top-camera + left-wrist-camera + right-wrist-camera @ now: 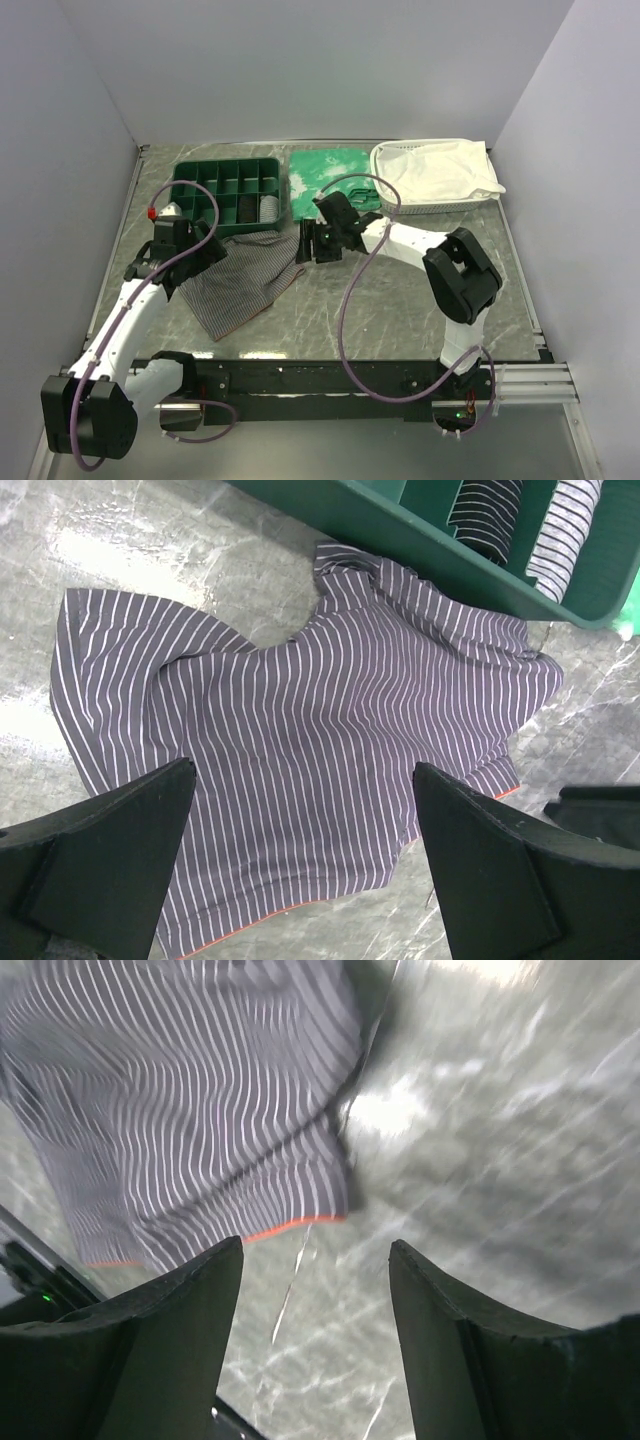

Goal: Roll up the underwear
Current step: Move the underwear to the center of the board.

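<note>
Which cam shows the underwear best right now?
Left wrist: the underwear nearly fills the frame, sharp, with stripes and orange hem clear. Top external shows most of its outline, but small. Right wrist catches only a blurred part.

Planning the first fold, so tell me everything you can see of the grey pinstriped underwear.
The grey pinstriped fabric boxer briefs lie unrolled, spread out but wrinkled, on the marbled grey table, hems edged orange-red. One bunched edge lies close by the green compartmented plastic tray. The open left end effector and closing right end effector flank them; neither grips them.
</note>
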